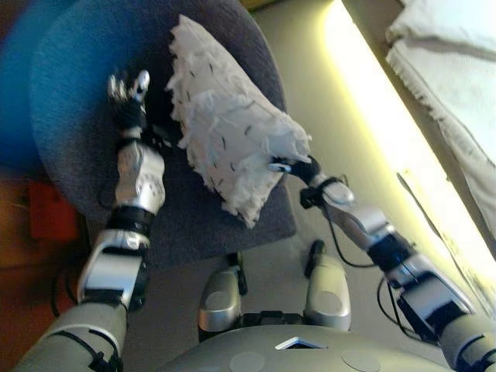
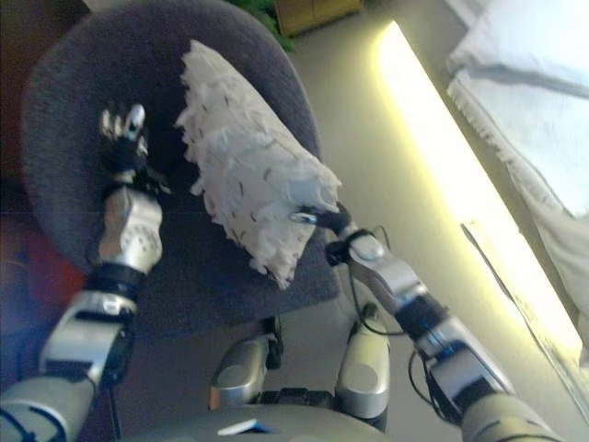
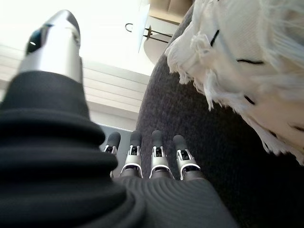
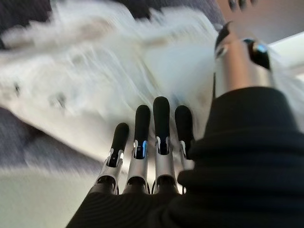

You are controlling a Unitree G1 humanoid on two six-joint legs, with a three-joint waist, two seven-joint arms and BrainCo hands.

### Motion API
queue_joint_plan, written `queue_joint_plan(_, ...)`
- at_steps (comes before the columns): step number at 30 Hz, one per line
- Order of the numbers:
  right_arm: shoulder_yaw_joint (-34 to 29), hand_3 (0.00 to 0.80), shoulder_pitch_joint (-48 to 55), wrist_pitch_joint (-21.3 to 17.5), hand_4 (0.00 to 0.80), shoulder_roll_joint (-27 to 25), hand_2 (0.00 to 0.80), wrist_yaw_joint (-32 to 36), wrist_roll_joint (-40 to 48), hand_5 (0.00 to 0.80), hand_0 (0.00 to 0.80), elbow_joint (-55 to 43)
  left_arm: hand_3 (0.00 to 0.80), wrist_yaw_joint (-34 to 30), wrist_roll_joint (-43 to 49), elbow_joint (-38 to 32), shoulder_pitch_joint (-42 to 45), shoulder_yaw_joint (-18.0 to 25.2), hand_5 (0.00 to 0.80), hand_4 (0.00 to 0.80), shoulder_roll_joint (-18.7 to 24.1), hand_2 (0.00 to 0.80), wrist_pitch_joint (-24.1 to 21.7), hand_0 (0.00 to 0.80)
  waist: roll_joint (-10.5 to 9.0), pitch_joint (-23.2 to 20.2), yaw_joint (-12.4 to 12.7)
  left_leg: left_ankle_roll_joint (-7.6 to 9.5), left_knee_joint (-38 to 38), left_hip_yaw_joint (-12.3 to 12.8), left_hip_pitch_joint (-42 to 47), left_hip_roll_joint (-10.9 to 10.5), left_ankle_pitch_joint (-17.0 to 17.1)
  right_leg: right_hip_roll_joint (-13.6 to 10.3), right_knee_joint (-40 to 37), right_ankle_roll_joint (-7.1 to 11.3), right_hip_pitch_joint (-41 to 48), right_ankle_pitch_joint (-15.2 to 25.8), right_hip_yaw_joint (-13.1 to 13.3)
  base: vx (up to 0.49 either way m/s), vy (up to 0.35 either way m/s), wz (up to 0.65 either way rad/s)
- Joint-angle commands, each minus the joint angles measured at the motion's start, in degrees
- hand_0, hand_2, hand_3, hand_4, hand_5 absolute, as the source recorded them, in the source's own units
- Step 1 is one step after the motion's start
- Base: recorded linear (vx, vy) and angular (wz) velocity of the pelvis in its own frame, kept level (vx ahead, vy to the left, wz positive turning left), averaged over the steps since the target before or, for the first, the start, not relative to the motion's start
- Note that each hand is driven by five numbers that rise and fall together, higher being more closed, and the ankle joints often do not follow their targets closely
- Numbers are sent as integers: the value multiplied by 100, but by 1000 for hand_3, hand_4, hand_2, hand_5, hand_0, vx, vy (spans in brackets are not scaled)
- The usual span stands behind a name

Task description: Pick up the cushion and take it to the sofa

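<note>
A white fringed cushion [image 1: 229, 128] with small dark flecks stands tilted on the seat of a dark grey round chair [image 1: 85, 93]. My left hand [image 1: 128, 97] is open, fingers straight, just left of the cushion and apart from it; the left wrist view shows the fingers [image 3: 154, 152] over the chair fabric with the cushion [image 3: 242, 57] beside them. My right hand [image 1: 298, 169] is open at the cushion's lower right edge, partly in view against it. In the right wrist view its straight fingers [image 4: 152, 128] point at the cushion [image 4: 104, 80].
A pale bed or sofa with white fringed cloth [image 1: 457, 70] lies at the far right. A bright strip of lit floor [image 1: 372, 101] runs between it and the chair. A red object [image 1: 46, 213] sits low at the left.
</note>
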Motion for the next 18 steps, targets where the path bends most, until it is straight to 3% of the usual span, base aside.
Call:
queue_joint_plan(1,-699,0,-1,-702,0,254,0,169,-106,0,0,-492,0,-434,429,-709,212,49,0,0,216,0,173,0,-474,-632,169,137,194,-28,25,-161,-285,9,-1389,212,930,387,-156,99,-58,4)
queue_joint_plan(9,-1319,0,1488,-689,0,350,0,519,-546,0,0,-604,0,-1028,84,-2124,1715,632,0,0,76,0,669,0,-550,-927,195,220,-54,119,388,-142,-335,211,-1740,239,1271,460,-157,48,-47,-3)
queue_joint_plan(18,-2054,0,2626,-854,0,365,0,379,-102,0,0,-534,0,-1498,-398,-2721,2715,923,0,0,109,0,1057,0,-681,-1038,105,306,-271,259,639,-198,-390,328,-1943,284,1442,534,-127,18,-34,-6)
